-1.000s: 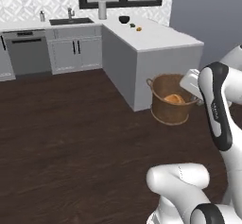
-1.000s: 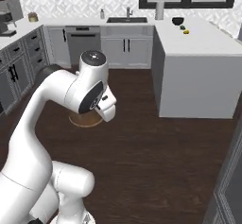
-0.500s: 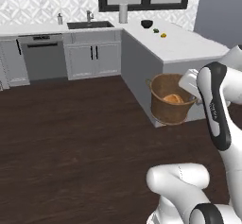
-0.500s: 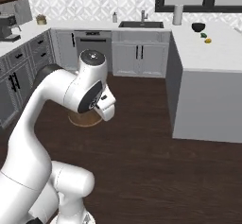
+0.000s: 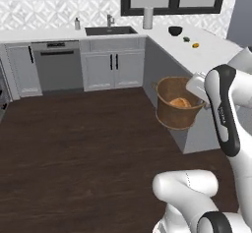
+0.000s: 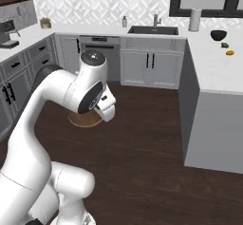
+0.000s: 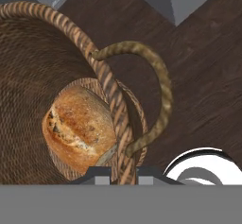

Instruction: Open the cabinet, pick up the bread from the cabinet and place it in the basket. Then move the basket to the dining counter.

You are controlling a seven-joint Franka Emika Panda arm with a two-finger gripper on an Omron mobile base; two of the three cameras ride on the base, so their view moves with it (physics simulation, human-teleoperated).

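Carrying stage, by the look of it: brown round woven basket (image 5: 178,109) held up off the dark wood floor (image 5: 88,148), with the small golden-brown bread roll (image 7: 79,129) already lying on its bottom. Two-finger gripper (image 7: 124,176) pinched narrow on the basket's near rim, one tip inside the wall and one outside, thin hoop handle (image 7: 156,90) flopped over to the outside. In the left base view, basket hanging just beside the light grey side of the large white marble-topped dining counter (image 5: 206,55), its rim below the level of the top. On the far part of that top, a black bowl (image 5: 175,30), a small green item (image 5: 186,39) and a small orange fruit (image 5: 195,44).

Remaining, as a judgement: raise the basket above the counter edge, carry it right over a bare stretch of marble nearer than the bowl, lower it level so the roll stays put, then release. Grip on the rim alone likely lets the basket tilt; slow lift advisable.
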